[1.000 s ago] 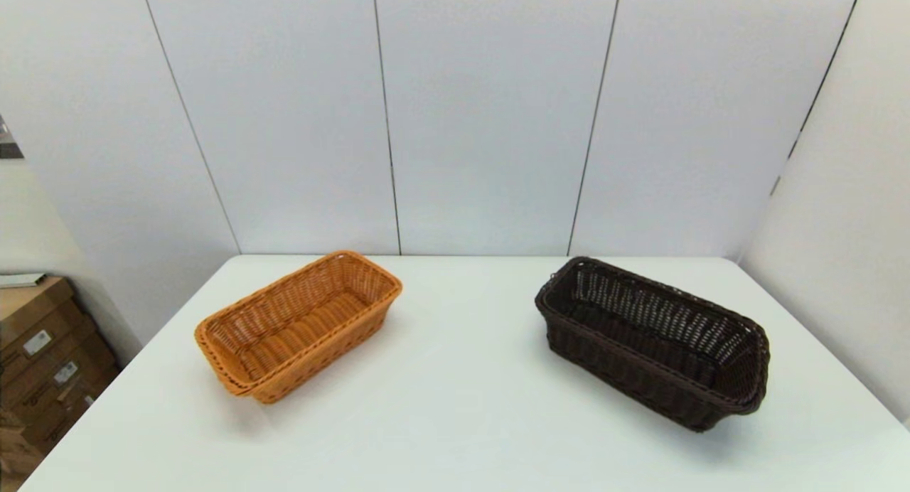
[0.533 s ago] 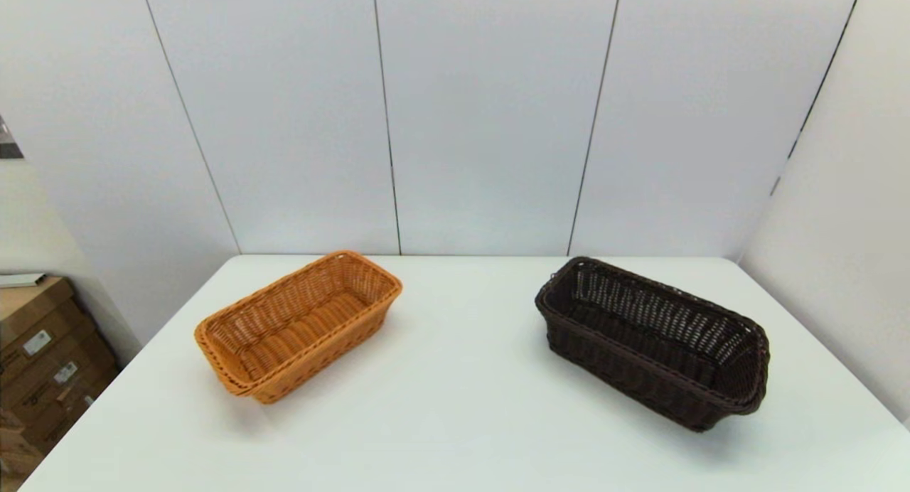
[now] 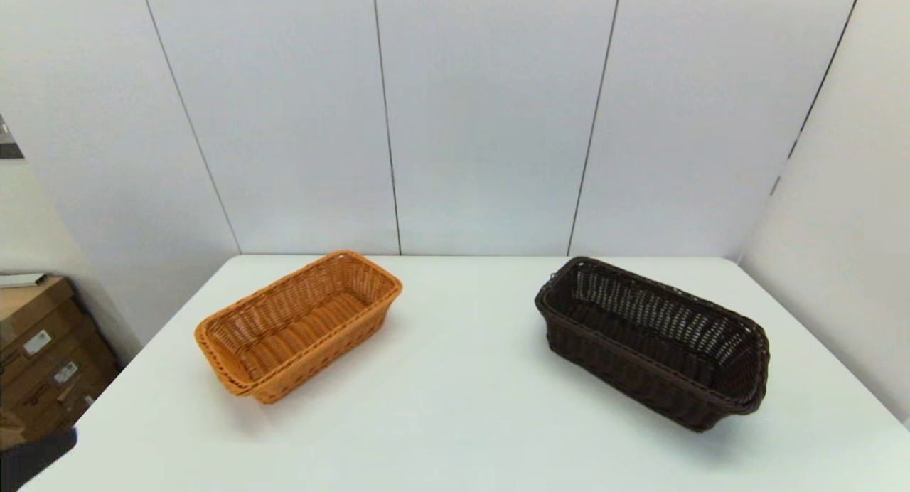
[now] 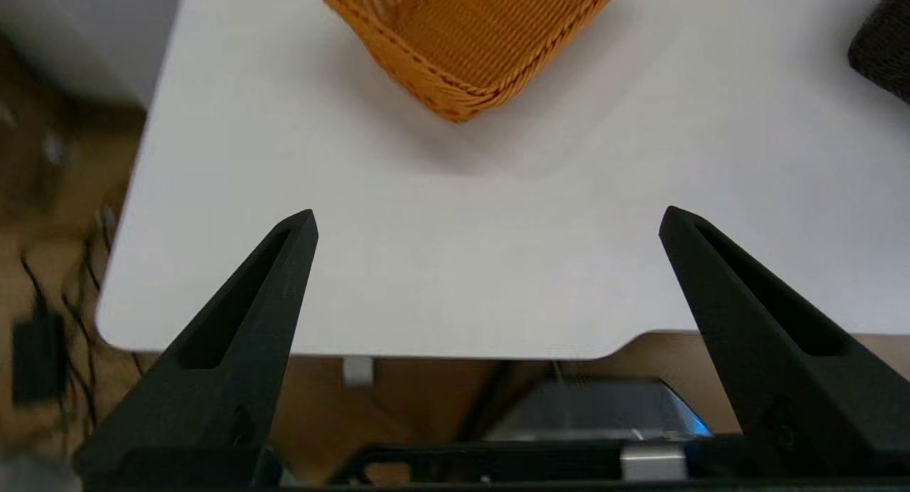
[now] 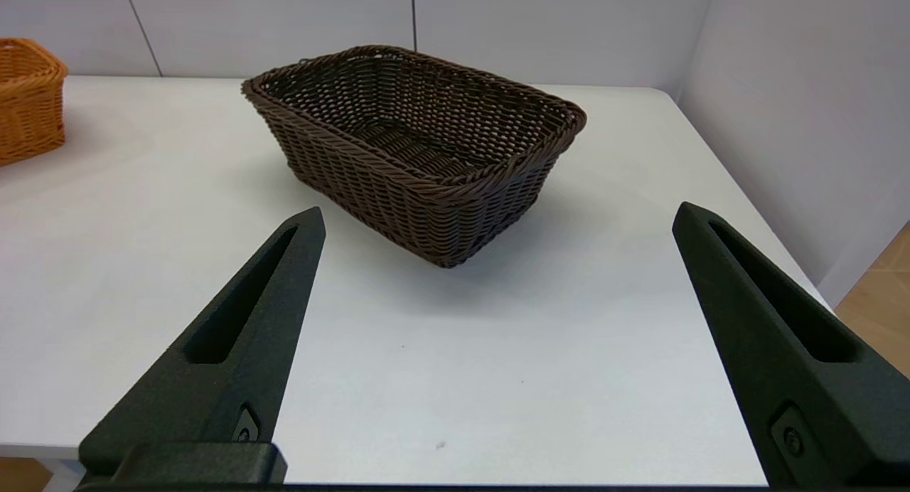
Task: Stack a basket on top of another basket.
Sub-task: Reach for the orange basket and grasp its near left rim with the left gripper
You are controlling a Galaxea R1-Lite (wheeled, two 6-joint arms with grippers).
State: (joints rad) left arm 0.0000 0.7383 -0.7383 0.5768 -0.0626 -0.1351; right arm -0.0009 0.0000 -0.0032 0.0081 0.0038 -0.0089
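The dark brown woven wicker basket (image 5: 416, 147) sat on the white tabletop (image 5: 498, 350) ahead of the open, empty right tool (image 5: 498, 218), near corner toward it, well apart from the orange-tan wicker basket (image 3: 298, 325); the left tool (image 4: 487, 218) was open too.

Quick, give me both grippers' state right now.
Left gripper: open, holding nothing, short of the orange-tan basket.
Right gripper: open, holding nothing, facing the dark brown basket.

White counter (image 3: 455, 421), orange-tan wicker basket (image 3: 298, 326) resting on its left half, dark brown wicker basket (image 3: 654, 343) on its right half, well apart
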